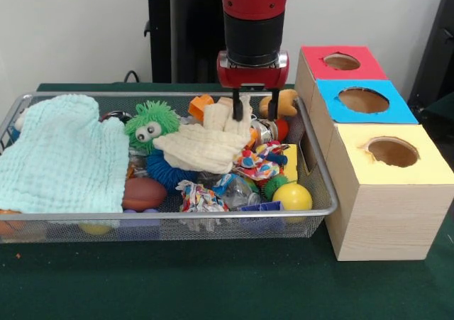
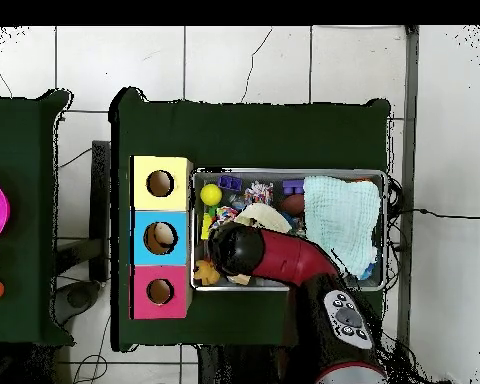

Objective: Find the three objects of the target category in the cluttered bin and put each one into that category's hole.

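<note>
- Plush toys are the sought things: a tan and orange plush animal (image 1: 282, 103) lies in the wire mesh bin (image 1: 323, 192), in the bin's far corner nearest the boxes, just beside the gripper.
- A green fuzzy toy with googly eyes (image 1: 151, 123) sits near the middle of the bin, partly on a blue spiky ball (image 1: 164, 172).
- The bin stands on the dark green table (image 1: 213, 277), along its middle, with its long side facing the front camera.
- The red and black arm (image 1: 254, 22) comes down from the table's far edge over the bin's far side.
- The gripper (image 1: 255, 109) hangs with its two black fingers apart; one finger (image 1: 237, 104) touches the top of a cream cloth (image 1: 206, 146), the other hangs free beside it. Nothing is clamped between the jaws.
- A pale mint cloth (image 1: 64, 157) covers the bin's end away from the boxes.
- Other clutter in the bin: a yellow ball (image 1: 292, 197), a knotted multicolour rope toy (image 1: 259, 164), a brown ball (image 1: 144, 192) and an orange block (image 1: 200, 107).
- Three pale wooden boxes stand in a row, touching each other, just beside the bin's short end.
- The red-surrounded hole (image 1: 342, 62) is in the box nearest the table's far edge; the blue-surrounded hole (image 1: 363, 100) is in the middle box; the yellow-surrounded hole (image 1: 392, 152) is nearest the front camera.
- In the overhead view something pale shows inside the blue hole; the red hole looks dark.
</note>
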Controlling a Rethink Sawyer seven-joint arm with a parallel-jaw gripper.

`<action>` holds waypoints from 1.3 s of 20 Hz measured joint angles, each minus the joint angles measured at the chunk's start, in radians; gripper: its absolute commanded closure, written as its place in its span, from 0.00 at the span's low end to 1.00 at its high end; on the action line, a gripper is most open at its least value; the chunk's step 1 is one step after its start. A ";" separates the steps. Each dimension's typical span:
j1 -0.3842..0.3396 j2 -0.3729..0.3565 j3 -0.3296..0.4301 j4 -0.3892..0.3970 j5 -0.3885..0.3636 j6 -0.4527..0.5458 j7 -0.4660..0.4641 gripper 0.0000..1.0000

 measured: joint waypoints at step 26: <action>0.164 -0.125 -0.058 0.196 0.036 -0.061 0.001 0.00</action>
